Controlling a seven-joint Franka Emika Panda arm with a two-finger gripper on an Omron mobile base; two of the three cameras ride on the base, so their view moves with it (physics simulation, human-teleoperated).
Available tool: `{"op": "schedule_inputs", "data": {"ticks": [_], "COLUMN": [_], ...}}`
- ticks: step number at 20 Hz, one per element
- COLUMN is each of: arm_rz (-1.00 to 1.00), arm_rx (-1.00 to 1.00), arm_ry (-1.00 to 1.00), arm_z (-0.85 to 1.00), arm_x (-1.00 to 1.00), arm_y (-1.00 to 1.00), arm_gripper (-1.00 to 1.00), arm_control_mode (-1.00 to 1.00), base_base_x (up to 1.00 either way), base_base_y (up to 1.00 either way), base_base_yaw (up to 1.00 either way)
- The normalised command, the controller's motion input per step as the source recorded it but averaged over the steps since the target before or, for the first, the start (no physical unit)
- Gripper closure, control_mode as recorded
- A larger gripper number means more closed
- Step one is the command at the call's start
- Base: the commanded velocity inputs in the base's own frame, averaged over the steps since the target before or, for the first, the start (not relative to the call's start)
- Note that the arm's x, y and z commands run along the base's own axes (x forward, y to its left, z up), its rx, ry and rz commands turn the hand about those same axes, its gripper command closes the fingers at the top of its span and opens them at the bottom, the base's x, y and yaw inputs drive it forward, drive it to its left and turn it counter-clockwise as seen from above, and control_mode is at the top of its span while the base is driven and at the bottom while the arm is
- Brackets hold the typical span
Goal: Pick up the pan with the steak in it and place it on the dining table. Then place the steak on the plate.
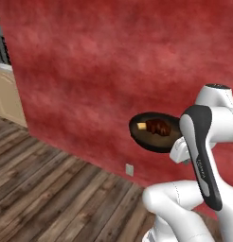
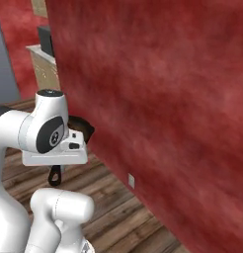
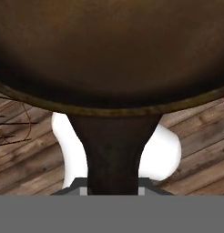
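I see the fingers clamped on the pan (image 1: 154, 137) handle; steak (image 1: 157, 126) sits at 12 o'clock inside, above wood floor (image 1: 52, 198).

Red mottled wall (image 1: 104, 71), full height. Dark wood-plank floor (image 1: 47, 194). Small white wall outlet (image 1: 129, 169) near the floor. Tan cabinet (image 1: 8, 94) with pale counter top at far left.
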Motion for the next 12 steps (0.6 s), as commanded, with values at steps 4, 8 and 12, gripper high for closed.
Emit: {"op": "schedule_inputs", "data": {"ticks": [4, 8, 12], "arm_rz": [0.0, 0.0, 0.0], "arm_rx": [0.0, 0.0, 0.0], "arm_ry": [0.0, 0.0, 0.0], "arm_z": [0.0, 0.0, 0.0], "arm_x": [0.0, 0.0, 0.0], "arm_y": [0.0, 0.0, 0.0], "arm_gripper": [1.0, 1.0, 1.0], "arm_control_mode": [1.0, 1.0, 1.0], "base_base_x": [-0.11, -0.03, 0.0], "base_base_y": [0.33, 0.35, 0.32], "base_base_yaw": [0.37, 0.33, 0.32]}}
